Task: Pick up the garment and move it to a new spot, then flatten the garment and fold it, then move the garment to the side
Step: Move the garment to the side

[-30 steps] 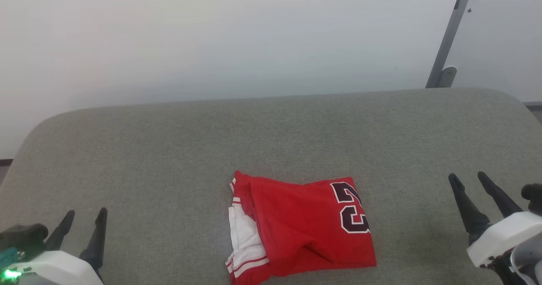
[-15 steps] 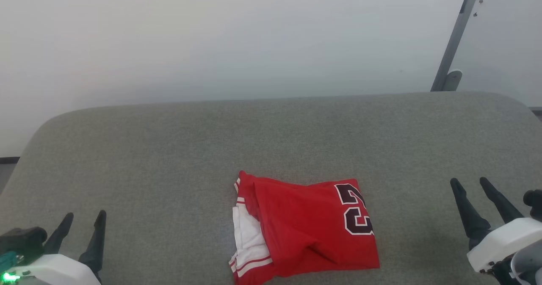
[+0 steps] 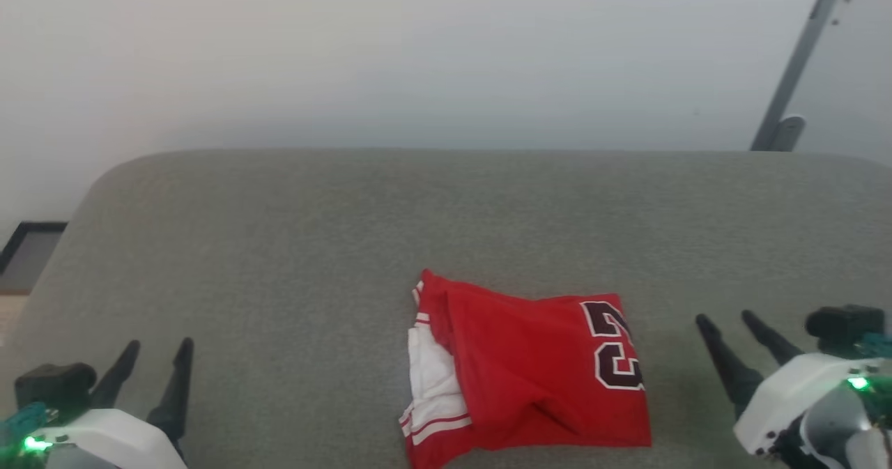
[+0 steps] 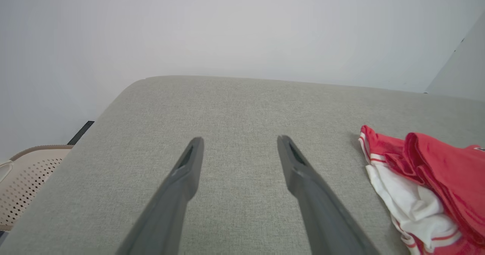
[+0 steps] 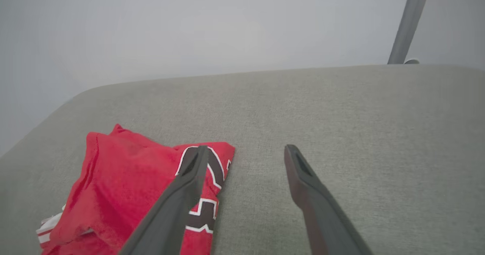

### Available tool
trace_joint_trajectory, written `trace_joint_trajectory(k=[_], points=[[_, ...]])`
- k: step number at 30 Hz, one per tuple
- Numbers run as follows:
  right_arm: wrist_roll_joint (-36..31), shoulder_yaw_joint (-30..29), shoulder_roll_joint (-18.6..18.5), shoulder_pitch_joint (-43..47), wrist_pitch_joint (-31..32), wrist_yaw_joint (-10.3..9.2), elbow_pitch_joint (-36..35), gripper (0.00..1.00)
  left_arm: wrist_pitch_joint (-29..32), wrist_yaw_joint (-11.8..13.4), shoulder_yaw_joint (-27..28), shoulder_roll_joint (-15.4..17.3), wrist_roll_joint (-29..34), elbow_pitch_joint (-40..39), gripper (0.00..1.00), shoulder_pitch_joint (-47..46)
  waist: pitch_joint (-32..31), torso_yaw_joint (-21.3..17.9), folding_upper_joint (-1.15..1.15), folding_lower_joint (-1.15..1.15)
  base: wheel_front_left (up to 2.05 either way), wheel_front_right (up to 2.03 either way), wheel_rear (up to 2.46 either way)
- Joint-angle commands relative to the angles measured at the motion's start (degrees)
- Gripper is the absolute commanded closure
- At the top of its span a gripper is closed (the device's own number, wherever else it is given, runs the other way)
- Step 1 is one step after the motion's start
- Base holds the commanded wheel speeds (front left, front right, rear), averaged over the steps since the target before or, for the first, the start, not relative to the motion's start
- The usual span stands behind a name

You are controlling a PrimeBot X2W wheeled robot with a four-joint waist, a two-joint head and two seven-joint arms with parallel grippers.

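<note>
Roughly folded shirt [image 3: 529, 371] on the near middle of a grey padded surface [image 3: 279, 246].
It lies between the left gripper [image 3: 159, 343] and the right gripper [image 3: 723, 316], touching neither; both hold nothing, fingers spread wide. The fabric looks light, limp and prone to sag or slip when lifted, so pinching two outer edges at once, the white sleeve side and the numbered side, seems the soundest hold.
</note>
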Motion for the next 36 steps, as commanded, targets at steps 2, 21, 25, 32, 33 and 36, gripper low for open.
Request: trace_joint_trajectory(k=[2,21,25,32,33,36], points=[[1.0,1.2,0.5,-1.2,2.2,-0.03,1.3,0.00,0.6,-0.2,-0.6,-0.4,0.4,-0.3,0.00,-1.3,1.0,1.9,0.00,0.00,0.00,0.00,0.00],[0.5,4.4,1.0,-9.3,21.3,-0.03,12.7,0.00,2.2,-1.5,-3.6,-3.6,2.4,0.9,0.00,-7.0,6.5,8.7,0.00,0.00,0.00,0.00,0.00],[0.0,5.2,1.7,-10.8,24.6,-0.03,15.2,0.00,2.2,-1.9,-4.0,-4.1,2.6,1.7,0.00,-7.9,7.3,9.2,0.00,0.00,0.00,0.00,0.00],[-1.2,5.6,2.1,-12.8,28.2,-0.08,17.9,1.00,1.9,-2.4,-4.2,-4.8,2.4,2.8,0.00,-8.9,7.6,9.3,0.00,0.00,0.00,0.00,0.00],[-1.4,5.3,2.0,-13.3,28.2,-0.09,17.9,1.00,1.8,-2.5,-4.2,-4.8,2.4,3.0,0.00,-9.0,7.6,9.2,0.00,0.00,0.00,0.00,0.00],[-2.0,5.0,1.7,-14.4,28.4,-0.10,17.6,1.00,1.7,-2.7,-4.2,-4.9,2.2,3.5,0.00,-9.3,7.5,8.9,0.00,0.00,0.00,0.00,0.00]])
